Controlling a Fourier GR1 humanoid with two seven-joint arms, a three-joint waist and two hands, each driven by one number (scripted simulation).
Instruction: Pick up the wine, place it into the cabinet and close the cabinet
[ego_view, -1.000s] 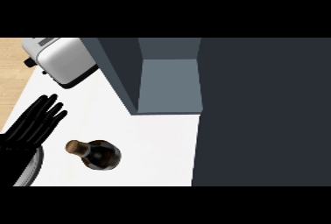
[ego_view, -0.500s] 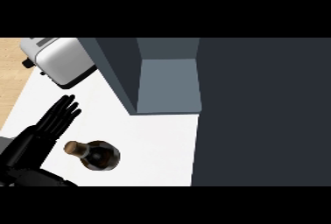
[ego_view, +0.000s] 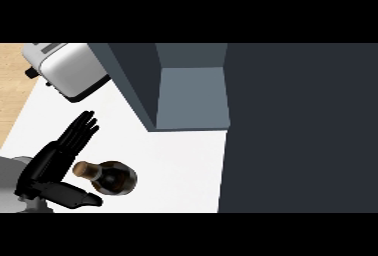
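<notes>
White counter (ego_view: 177, 160); left hand (ego_view: 55, 160) spread, wine (ego_view: 111, 177) just right of its palm — curl round neck.

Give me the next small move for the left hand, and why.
Probably curl the fingers round the wine bottle. The left hand is open right beside its neck, thumb below and fingers straight, nothing held, and the open cabinet waits beyond.
</notes>
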